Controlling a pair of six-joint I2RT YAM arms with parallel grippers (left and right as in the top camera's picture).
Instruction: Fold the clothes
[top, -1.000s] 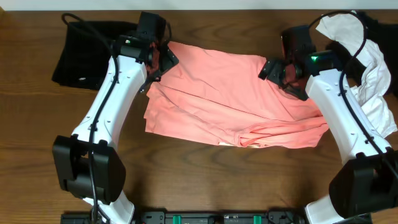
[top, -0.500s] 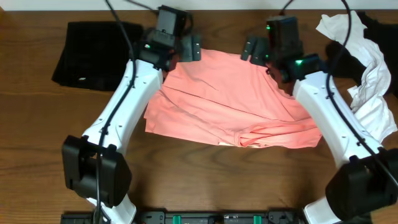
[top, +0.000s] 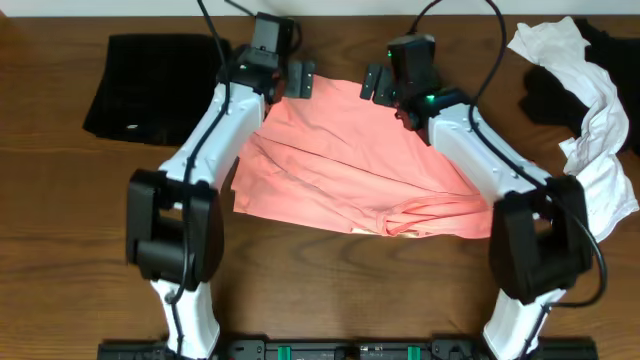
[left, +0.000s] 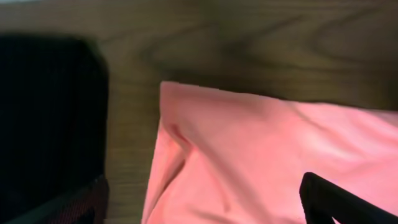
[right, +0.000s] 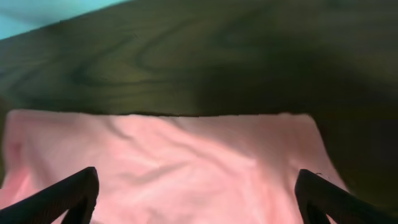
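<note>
Your salmon-pink T-shirt (top: 350, 160) lies spread over the middle of the table (top: 330, 300). Its edge toward 12 o'clock is fairly flat and straight, and its edge toward 5 o'clock is bunched into a rumpled ridge. The neat black rectangle (top: 145, 85) sits apart at 10 o'clock of it, and the white garment (top: 600, 130) is heaped at 3 o'clock. The left gripper (top: 302, 80) hangs over the shirt's 11 o'clock corner and the right gripper (top: 376, 84) over the 12 o'clock edge; both have jaws spread wide and grip nothing. Expect thin, limp, light cloth: it should sag between two holds, drag its folds along and slide easily on the wood. Take it by the far corners, pinching low so that the pads catch fabric rather than skate over it. The wrist views are soft, so that edge may be one layer or two; judge your bite accordingly.
</note>
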